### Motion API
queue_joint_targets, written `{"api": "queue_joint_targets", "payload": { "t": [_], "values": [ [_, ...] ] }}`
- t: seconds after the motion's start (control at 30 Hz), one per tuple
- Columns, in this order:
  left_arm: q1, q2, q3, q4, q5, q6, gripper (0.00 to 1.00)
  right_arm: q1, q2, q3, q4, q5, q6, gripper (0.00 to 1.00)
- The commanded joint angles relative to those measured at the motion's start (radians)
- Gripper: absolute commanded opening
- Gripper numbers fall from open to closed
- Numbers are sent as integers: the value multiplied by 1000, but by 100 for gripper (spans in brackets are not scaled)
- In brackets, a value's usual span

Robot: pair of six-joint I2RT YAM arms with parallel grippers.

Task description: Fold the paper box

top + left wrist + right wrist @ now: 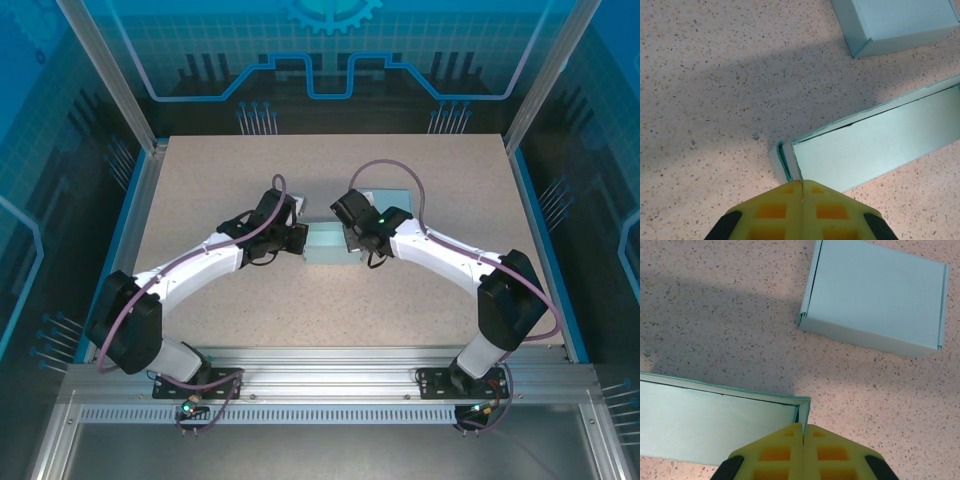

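Note:
A pale teal paper box (328, 245) lies open-topped at the table's middle, between my two grippers. My left gripper (298, 238) is at its left end. In the left wrist view the yellow fingers (775, 210) are shut, with the box's doubled left side wall (784, 162) running into their seam. My right gripper (352, 238) is at the box's right end. In the right wrist view its yellow fingers (835, 452) are shut on the right side wall (804, 412). The box's inside floor (715, 427) shows pale and bare.
A second teal box (875, 305) (395, 195), closed with its lid down, sits on the table just behind the open one, partly under my right arm. The speckled table top (330, 320) stretches around both boxes, with metal frame rails along its edges.

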Motion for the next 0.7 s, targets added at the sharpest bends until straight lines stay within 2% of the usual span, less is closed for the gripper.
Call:
{"api": "queue_joint_targets", "payload": {
  "t": [0.0,0.67],
  "values": [
    [-2,9,-26,21,29,-26,0,25,13,17,14,-9,16,3],
    [-25,29,-65,30,-29,-4,0,28,2,8,35,-43,38,3]
  ]
}}
